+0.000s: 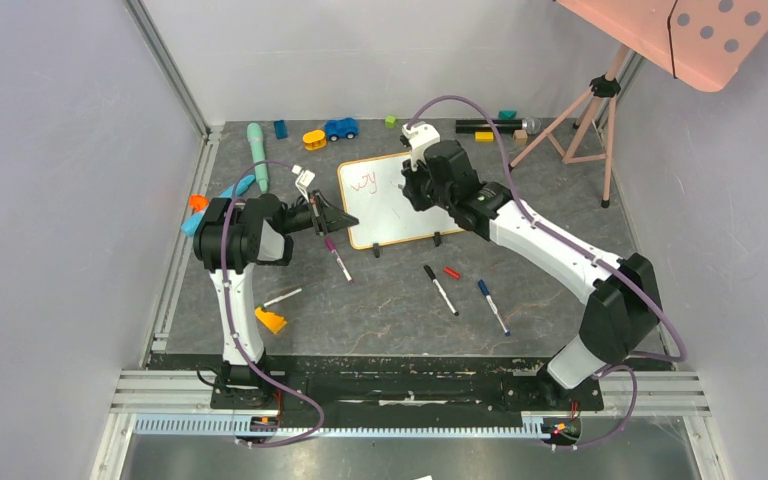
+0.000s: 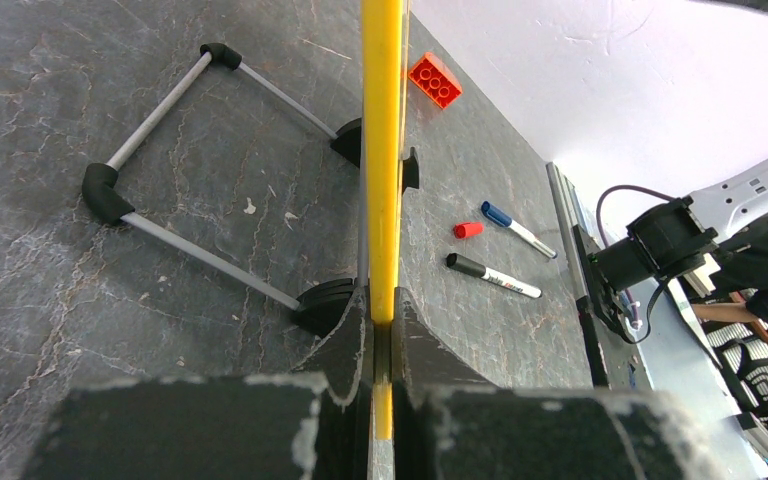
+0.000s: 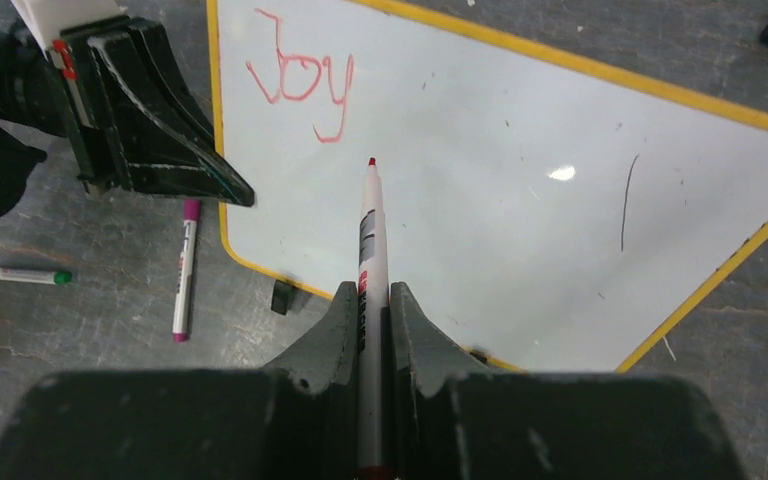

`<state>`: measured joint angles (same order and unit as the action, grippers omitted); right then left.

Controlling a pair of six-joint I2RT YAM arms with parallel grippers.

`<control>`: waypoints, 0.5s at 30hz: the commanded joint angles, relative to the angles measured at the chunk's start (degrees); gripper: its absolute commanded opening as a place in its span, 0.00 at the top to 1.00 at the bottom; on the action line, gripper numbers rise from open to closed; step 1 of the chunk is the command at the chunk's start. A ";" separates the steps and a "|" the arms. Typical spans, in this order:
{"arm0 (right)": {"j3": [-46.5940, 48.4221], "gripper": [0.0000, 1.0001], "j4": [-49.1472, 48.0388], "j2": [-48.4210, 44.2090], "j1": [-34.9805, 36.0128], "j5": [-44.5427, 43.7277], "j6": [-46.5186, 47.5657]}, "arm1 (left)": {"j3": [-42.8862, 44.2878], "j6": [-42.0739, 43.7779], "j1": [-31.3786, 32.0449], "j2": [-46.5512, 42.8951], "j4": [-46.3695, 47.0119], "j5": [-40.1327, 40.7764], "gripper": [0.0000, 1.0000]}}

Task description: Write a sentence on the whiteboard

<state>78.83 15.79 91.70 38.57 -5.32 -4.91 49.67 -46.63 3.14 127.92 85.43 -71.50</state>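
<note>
The whiteboard (image 1: 400,205) stands tilted at mid table on its black clip feet, with a yellow-orange frame. Its left frame edge (image 2: 381,150) sits between the shut jaws of my left gripper (image 2: 381,305), which shows in the top view as the left gripper (image 1: 345,220). The sentence reads only "Joy" (image 3: 300,85) in red at the board's upper left. My right gripper (image 3: 371,295) is shut on a red marker (image 3: 371,230). The marker's tip points at the white surface (image 3: 520,200) just below and right of "Joy". Whether the tip touches the board I cannot tell.
In front of the board lie a purple marker (image 1: 338,258), a black marker (image 1: 440,289), a red cap (image 1: 451,272) and a blue marker (image 1: 493,306). A green-tipped marker (image 1: 282,297) and an orange piece (image 1: 270,320) lie near left. Toys line the back edge, and a pink tripod (image 1: 585,115) stands back right.
</note>
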 commanded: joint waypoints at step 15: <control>-5.60 1.00 -2.59 -7.85 0.02 -7.60 2.87 | -0.51 1.06 1.08 0.85 3.83 -3.78 0.98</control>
<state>73.21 15.40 85.60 38.57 -10.24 -3.73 49.67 -46.65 3.14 127.92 85.43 -71.50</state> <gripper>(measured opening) 0.112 0.058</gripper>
